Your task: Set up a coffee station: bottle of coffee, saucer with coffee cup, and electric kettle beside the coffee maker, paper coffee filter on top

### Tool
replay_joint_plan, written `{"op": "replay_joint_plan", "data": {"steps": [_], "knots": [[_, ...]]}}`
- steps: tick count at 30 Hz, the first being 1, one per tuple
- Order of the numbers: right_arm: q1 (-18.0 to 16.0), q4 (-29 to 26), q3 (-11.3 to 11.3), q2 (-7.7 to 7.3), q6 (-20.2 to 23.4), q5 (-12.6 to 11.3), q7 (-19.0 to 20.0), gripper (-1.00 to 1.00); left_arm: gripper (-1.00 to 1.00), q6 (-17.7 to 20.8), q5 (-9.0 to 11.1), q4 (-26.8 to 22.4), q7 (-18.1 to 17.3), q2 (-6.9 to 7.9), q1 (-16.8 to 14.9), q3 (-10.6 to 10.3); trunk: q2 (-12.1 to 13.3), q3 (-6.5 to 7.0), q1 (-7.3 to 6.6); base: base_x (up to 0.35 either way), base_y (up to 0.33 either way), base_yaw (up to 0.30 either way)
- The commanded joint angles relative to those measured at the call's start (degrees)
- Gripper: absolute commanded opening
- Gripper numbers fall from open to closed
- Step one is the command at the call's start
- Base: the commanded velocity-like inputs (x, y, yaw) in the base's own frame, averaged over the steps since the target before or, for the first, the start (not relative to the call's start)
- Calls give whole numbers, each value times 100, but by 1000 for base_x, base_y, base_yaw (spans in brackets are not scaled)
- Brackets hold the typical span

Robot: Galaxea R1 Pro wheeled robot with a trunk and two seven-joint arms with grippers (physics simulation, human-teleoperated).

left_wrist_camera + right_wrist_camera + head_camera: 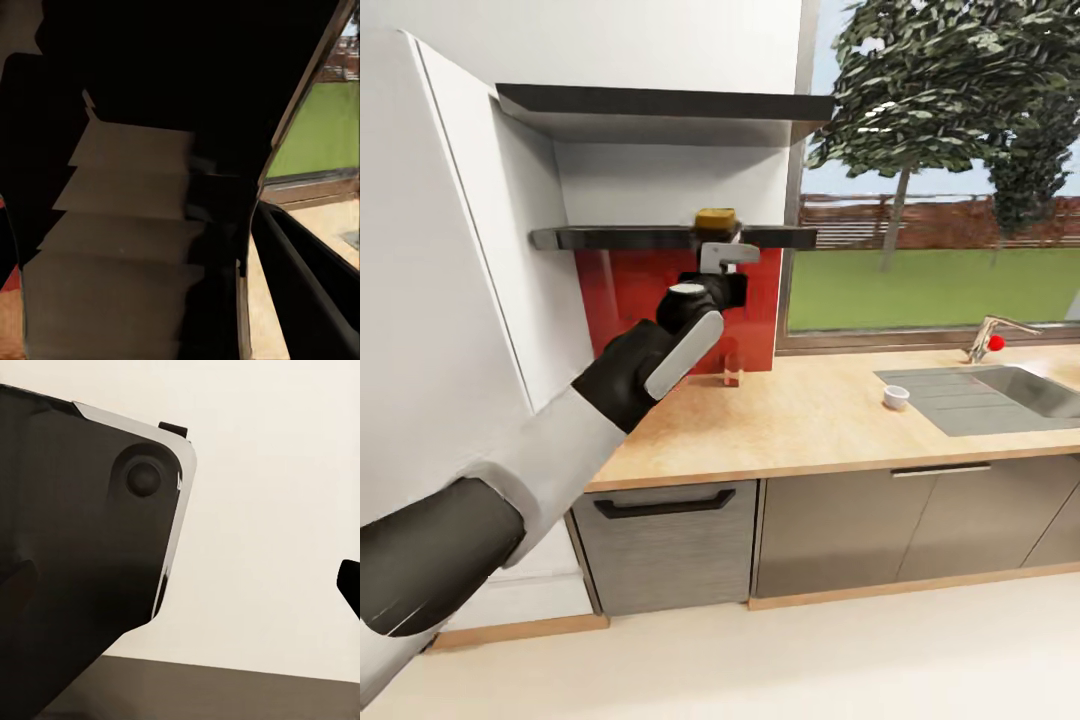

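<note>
Worktop [810, 420] of pale wood ran from the white wall cupboard [450, 250] toward the window [940, 170], with grey cabinet fronts [660, 545] below it. Set into it, well away from the cupboard, was a grey sink [985, 395] with a tap [992, 338] behind; a small white cup [897, 397] stood on the worktop just beside the sink's near corner. Against the red wall panel [630, 290], a small glass jar [732, 372] with a reddish base stood at the back of the worktop, under the shelf.

Two dark shelves jutted from the cupboard: an upper one [660, 105] and a lower shelf [620, 238]. In front of the lower shelf, held in the left hand, was a brown bottle of coffee [716, 217], only its top part visible above the shelf edge.

From the cupboard side, the left arm [560, 420] reached up toward that shelf, and the left hand [722, 262] was raised at the shelf's front edge, holding the bottle. Its fingers were around the bottle; in the left wrist view the shelf underside [135, 225] was very close and dark, with lawn and worktop at one side. The right wrist view showed a dark robot part [75, 570] before a pale wall, and that hand's state could not be told.
</note>
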Motion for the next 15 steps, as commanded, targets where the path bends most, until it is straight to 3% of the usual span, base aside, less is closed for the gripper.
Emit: {"op": "replay_joint_plan", "data": {"steps": [1, 3, 5, 8, 10, 11, 15], "knots": [[-5, 1, 23, 0, -20, 25, 9, 100, -100, 24, -38, -253, 48, 17, 195, -17, -13, -11, 4, 0, 0, 0], [-5, 0, 21, 4, -20, 18, 9, 100, -100, 29, -39, -852, -4, 78, 725, -68, -13, -11, 4, 0, 0, 0], [-5, -1, 18, 4, -22, 20, 9, 100, -100, 30, -43, -1089, -116, 123, 974, -153, -13, -11, 4, 0, 0, 0], [-4, -15, 0, 5, -27, 19, 9, 100, -100, 31, -52, -1407, -338, 261, 1599, -353, -13, -11, 4, 0, 0, 0], [-5, -39, -9, 8, -36, 14, 9, 100, -100, 14, -106, -1497, -403, 430, 2086, -416, -13, -11, 4, 0, 0, 0], [-5, -44, -10, 10, -40, 12, 9, 100, -100, -4, -170, -1509, -411, 491, 2231, -424, -13, -11, 4, 0, 0, 0], [-5, -159, -15, 36, -53, 4, 9, 100, -100, -52, -805, -1520, -413, 612, 2846, -436, -13, -11, 4, 0, 0, 0]]}}
